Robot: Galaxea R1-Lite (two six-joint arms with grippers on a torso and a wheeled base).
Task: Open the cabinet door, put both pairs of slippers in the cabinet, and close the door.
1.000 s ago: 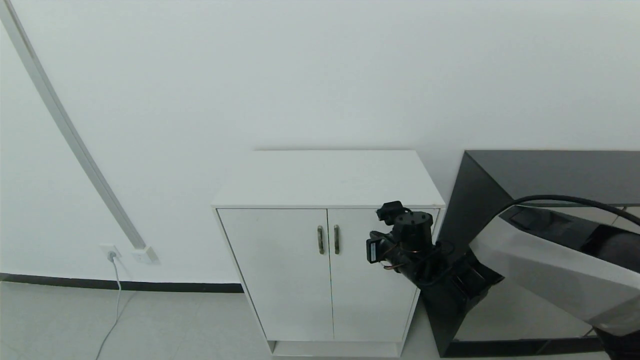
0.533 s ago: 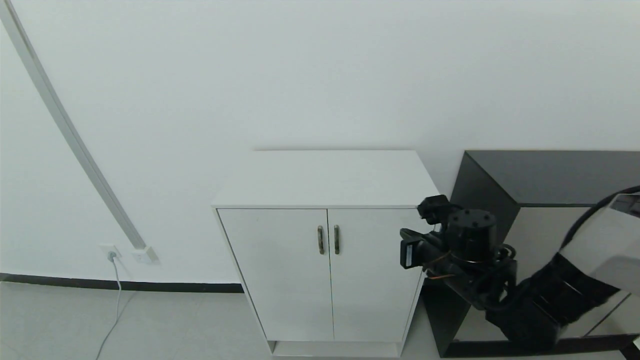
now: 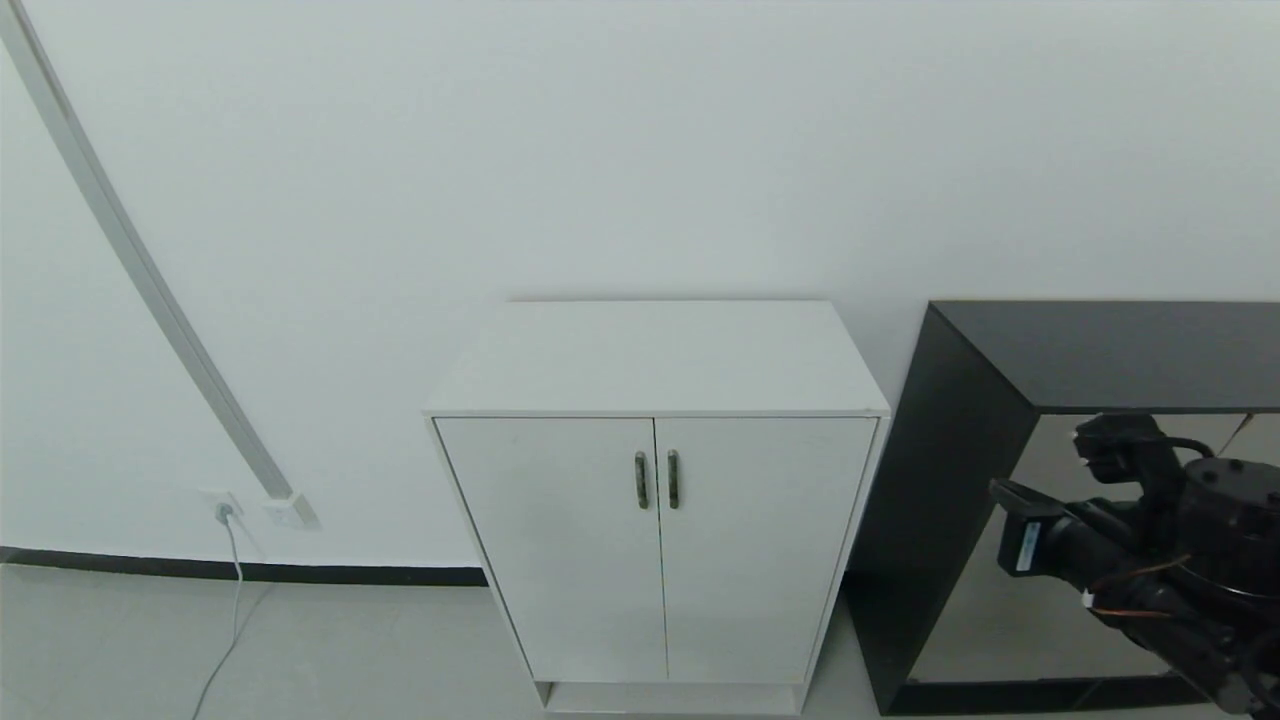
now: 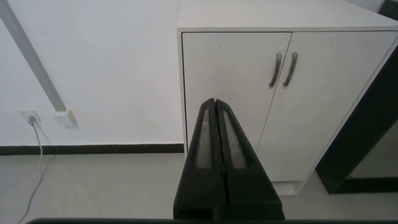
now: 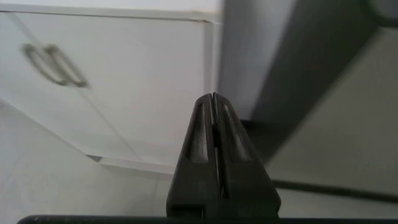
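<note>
Pale floor [image 3: 350, 650], three things on it.
A cabinet [image 3: 655, 540] stands there, a black one [image 3: 945, 480] just beside it, a cable [image 3: 224, 648] trailing.

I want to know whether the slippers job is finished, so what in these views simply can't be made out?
- Inside of the cabinet: head view, hidden behind both shut doors, so what it holds cannot be told.
- The floor just before the cabinet: head view, cut off by the bottom edge.
- The door handles: right wrist view, blurred.
- The right arm: head view, cut off by the right edge.
</note>
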